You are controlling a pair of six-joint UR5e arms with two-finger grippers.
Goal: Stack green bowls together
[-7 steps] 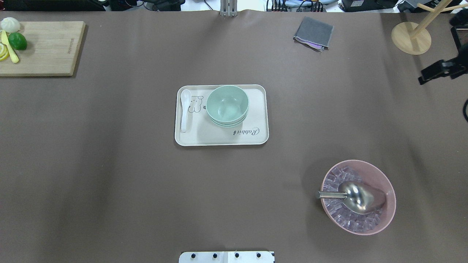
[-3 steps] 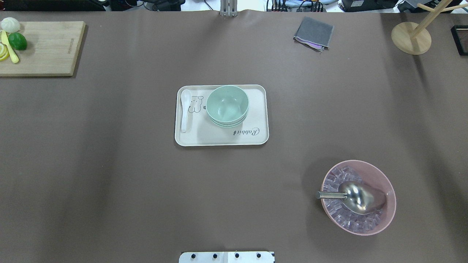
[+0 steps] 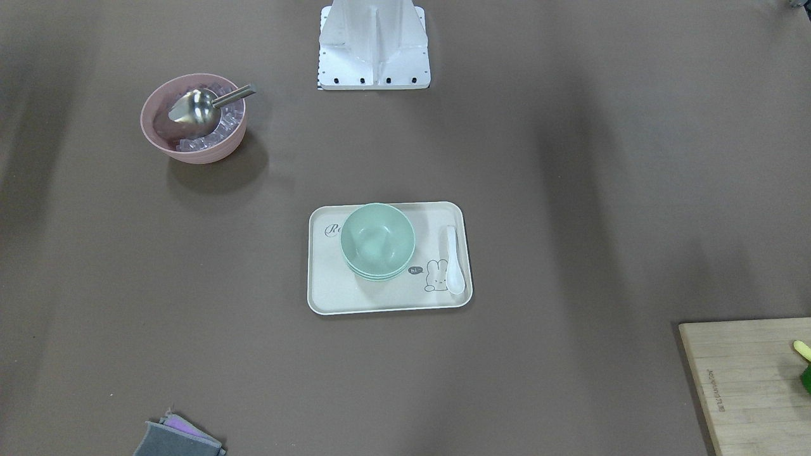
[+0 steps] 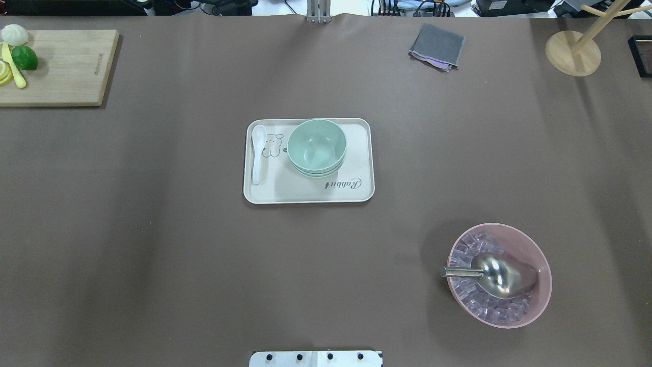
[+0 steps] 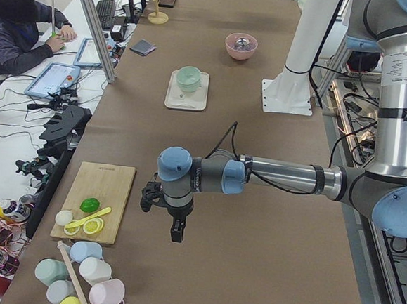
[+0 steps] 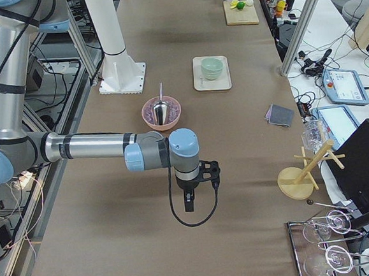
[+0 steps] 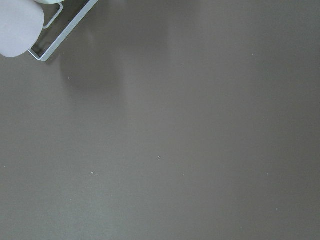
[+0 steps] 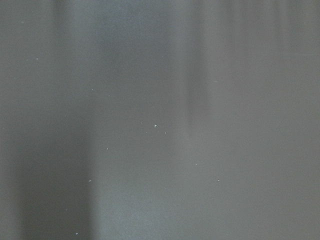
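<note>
The green bowls (image 4: 317, 145) sit nested in one stack on a cream tray (image 4: 356, 194) at the table's middle; they also show in the front view (image 3: 377, 239) and both side views (image 5: 189, 75) (image 6: 212, 66). My left gripper (image 5: 176, 231) hangs over the table's left end, far from the stack. My right gripper (image 6: 188, 201) hangs over the table's right end, past the pink bowl. Both show only in the side views, so I cannot tell whether they are open or shut. The right wrist view shows bare brown table; the left also shows part of a cup rack with cups.
A white spoon (image 4: 258, 153) lies on the tray. A pink bowl (image 4: 530, 244) with ice and a metal scoop (image 4: 496, 275) stands near right. A cutting board (image 4: 66, 66) with fruit, a grey cloth (image 4: 437, 46) and a wooden stand (image 4: 572, 53) line the far side.
The right gripper, seen at the overhead view's right edge a second ago, has moved out of that view. The bowl stack has not moved.
</note>
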